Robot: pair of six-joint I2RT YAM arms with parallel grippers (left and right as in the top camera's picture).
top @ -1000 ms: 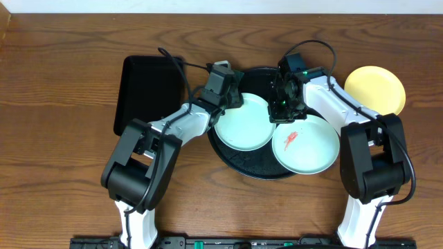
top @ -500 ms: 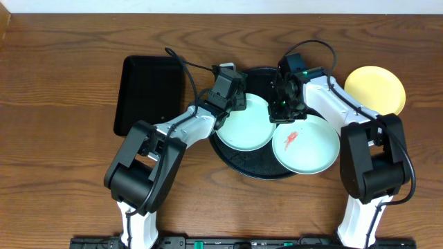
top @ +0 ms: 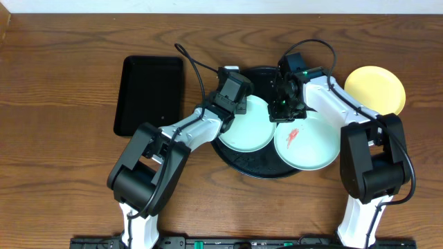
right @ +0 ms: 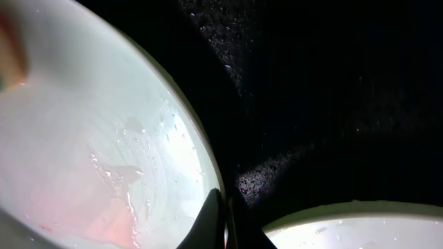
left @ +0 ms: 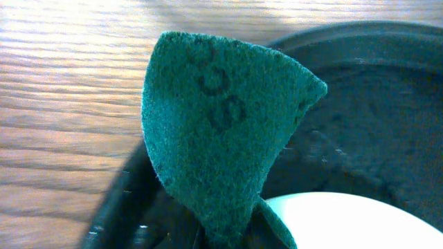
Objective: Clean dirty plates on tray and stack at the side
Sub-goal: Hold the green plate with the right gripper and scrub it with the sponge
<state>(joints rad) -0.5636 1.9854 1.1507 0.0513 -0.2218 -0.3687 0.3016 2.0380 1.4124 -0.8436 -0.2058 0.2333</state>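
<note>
The round black tray (top: 257, 168) holds two mint-green plates. The left plate (top: 243, 128) has a faint pink-red smear. The right plate (top: 308, 145) has a red smear. A pale yellow plate (top: 374, 90) lies on the bare wood at the far right. My left gripper (top: 235, 97) is over the tray's far-left part, shut on a green scouring pad (left: 221, 131) that stands up before its camera. My right gripper (top: 284, 111) is shut on the left plate's rim, fingertips (right: 216, 214) pinching it.
A rectangular black tray (top: 149, 95) lies left of the round tray. Brown wood tabletop (top: 62, 152) surrounds both. In the left wrist view the round tray's rim (left: 114, 207) and the left plate's edge (left: 346, 221) are close below the pad.
My left gripper with the pad has turned but hardly moved, over the tray beside the left plate. My right gripper stays on the left plate's rim.
</note>
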